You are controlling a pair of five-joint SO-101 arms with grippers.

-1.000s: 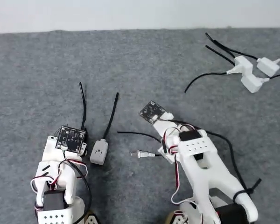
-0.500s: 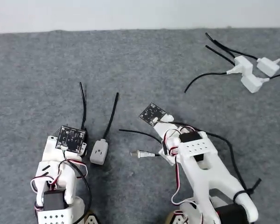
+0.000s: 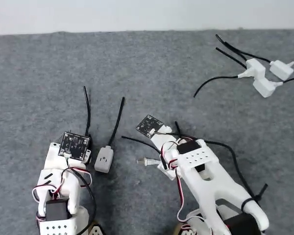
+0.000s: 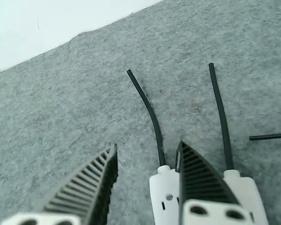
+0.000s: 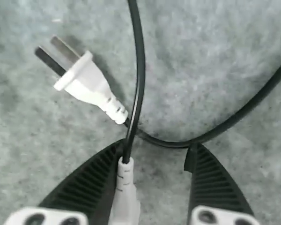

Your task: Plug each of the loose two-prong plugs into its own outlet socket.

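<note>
Right hand (image 5: 157, 145) stands part open over the grey table (image 3: 161, 73), and a white cord end (image 5: 124, 194) lies between its fingers, against 1 of them and apart from the other. Just beyond its fingertips a loose two-prong plug (image 5: 86, 86) lies flat, its black cord (image 5: 173, 144) curving past those fingertips. Left hand (image 4: 147, 146) is part open too, with 1 white outlet socket (image 4: 163, 197) between its fingers, beside 1 of them, and a second socket (image 4: 241, 190) just outside. From above, the plug lies at 3 o'clock of that second socket, well apart; 3 more white cord pieces (image 3: 257, 71) cluster far off at 2 o'clock.
</note>
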